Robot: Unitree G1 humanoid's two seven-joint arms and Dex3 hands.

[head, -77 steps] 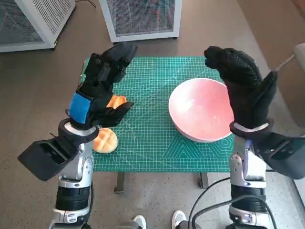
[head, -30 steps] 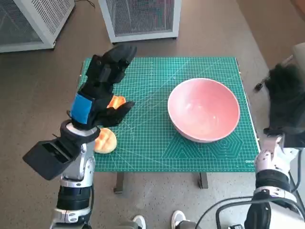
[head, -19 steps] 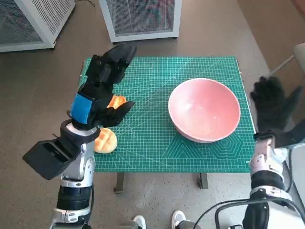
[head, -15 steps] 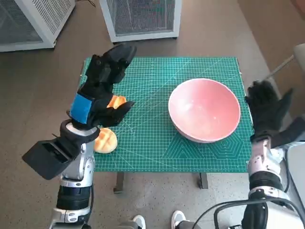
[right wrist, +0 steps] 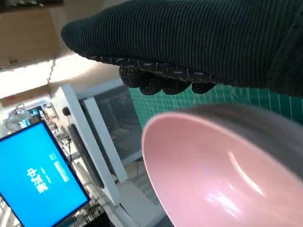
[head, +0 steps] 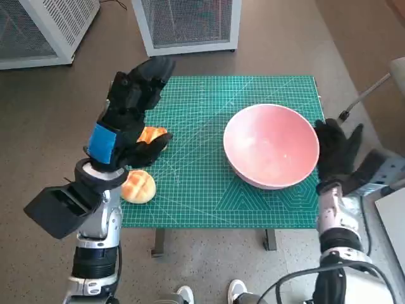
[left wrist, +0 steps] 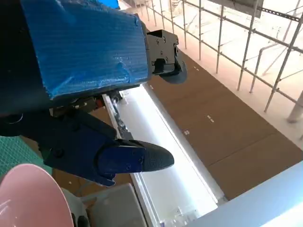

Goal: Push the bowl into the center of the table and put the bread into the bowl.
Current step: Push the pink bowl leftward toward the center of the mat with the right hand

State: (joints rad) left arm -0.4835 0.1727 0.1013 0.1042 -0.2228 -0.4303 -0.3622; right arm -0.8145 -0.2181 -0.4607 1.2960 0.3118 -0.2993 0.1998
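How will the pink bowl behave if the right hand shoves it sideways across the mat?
The pink bowl looks rigid and glossy, so it should probably slide as one piece. Its walls curve down to a narrower base, so a high push from the right hand might rock it. The green mat may add drag.

Head cam looks steeply down; wrist cams close, all share bowl [head: 271,145].

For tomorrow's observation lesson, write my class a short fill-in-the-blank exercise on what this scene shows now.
1. The bowl on the green mat is coloured ____.
2. The gloved right hand is beside the bowl's rim, on the side nearest the table's ____ edge.
3. The number of bread rolls lying on the mat is ____.
4. The left hand hovers above one ____.

Missing words: pink; right; two; bread roll
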